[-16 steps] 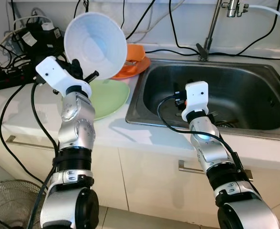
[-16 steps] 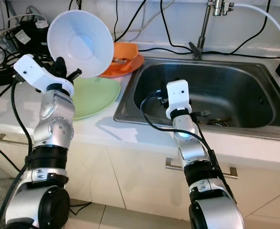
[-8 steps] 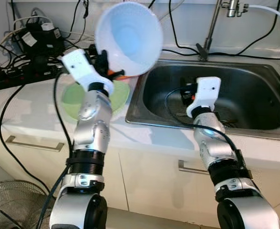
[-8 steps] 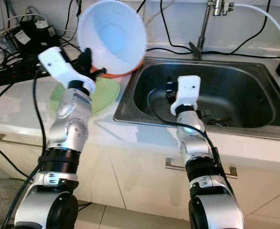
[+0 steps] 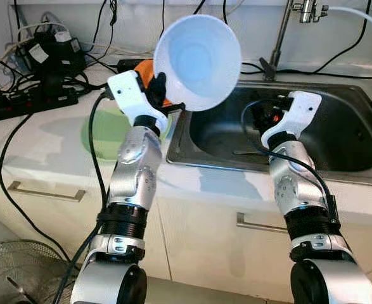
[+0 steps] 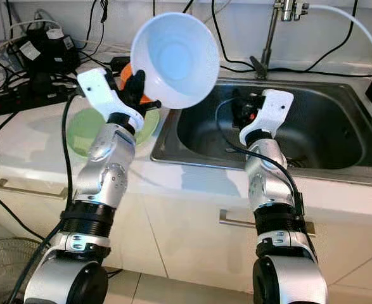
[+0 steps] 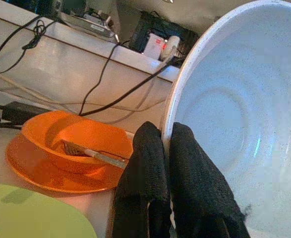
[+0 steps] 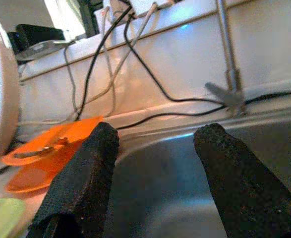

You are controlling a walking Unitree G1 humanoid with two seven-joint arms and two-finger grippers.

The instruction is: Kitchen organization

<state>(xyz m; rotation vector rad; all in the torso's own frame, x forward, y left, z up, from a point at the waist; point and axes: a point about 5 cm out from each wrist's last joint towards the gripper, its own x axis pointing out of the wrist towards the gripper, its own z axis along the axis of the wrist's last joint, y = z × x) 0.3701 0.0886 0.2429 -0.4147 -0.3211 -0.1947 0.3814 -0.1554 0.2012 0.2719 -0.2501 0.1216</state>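
Observation:
A large white bowl (image 5: pixel 197 60) is held up in the air over the left edge of the steel sink (image 5: pixel 338 136), tilted with its hollow facing me. My left gripper (image 7: pixel 166 130) is shut on the bowl's rim, one finger inside and one outside. My right gripper (image 8: pixel 155 134) hangs open over the sink, its fingers (image 5: pixel 262 114) pointing toward the bowl and holding nothing. On the counter behind the bowl, an orange bowl (image 7: pixel 71 144) with a fork (image 7: pixel 93 152) in it sits on an orange plate. A green plate (image 5: pixel 106 130) lies on the counter left of the sink.
A tap (image 5: pixel 281 38) stands behind the sink, and a utensil (image 6: pixel 236 150) lies on the sink floor. Power strips and tangled cables (image 5: pixel 40 69) crowd the back left of the counter. A fan (image 5: pixel 14 272) stands on the floor at lower left.
My left arm has carried the white bowl rightward, from above the green plate to the sink's left edge. My right gripper has risen slightly above the sink and turned toward the bowl.

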